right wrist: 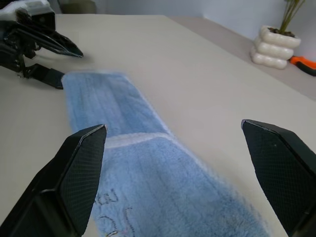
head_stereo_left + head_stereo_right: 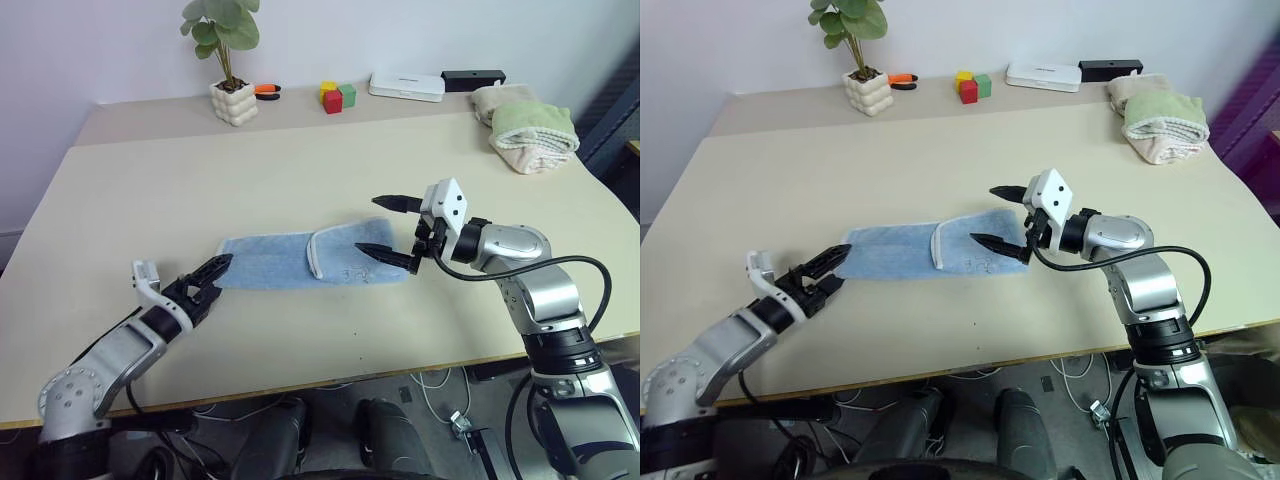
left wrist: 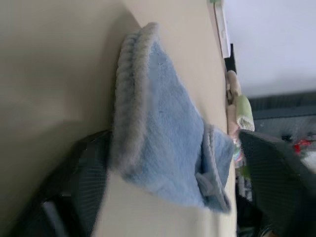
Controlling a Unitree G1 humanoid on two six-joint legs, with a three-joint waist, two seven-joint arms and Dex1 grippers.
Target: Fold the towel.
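Spreading wide and holding nothing, right gripper (image 2: pixel 388 228) jaws above the towel's (image 2: pixel 290 258) folded right end. Left gripper (image 2: pixel 205 275) jaws parted at the towel's left end, lower finger (image 3: pixel 74 177) beside the hem; grip cannot be told. Light blue, lying mid-desk (image 2: pixel 300 160), right end lapped over. Stacked towels (image 2: pixel 530 130) far right.
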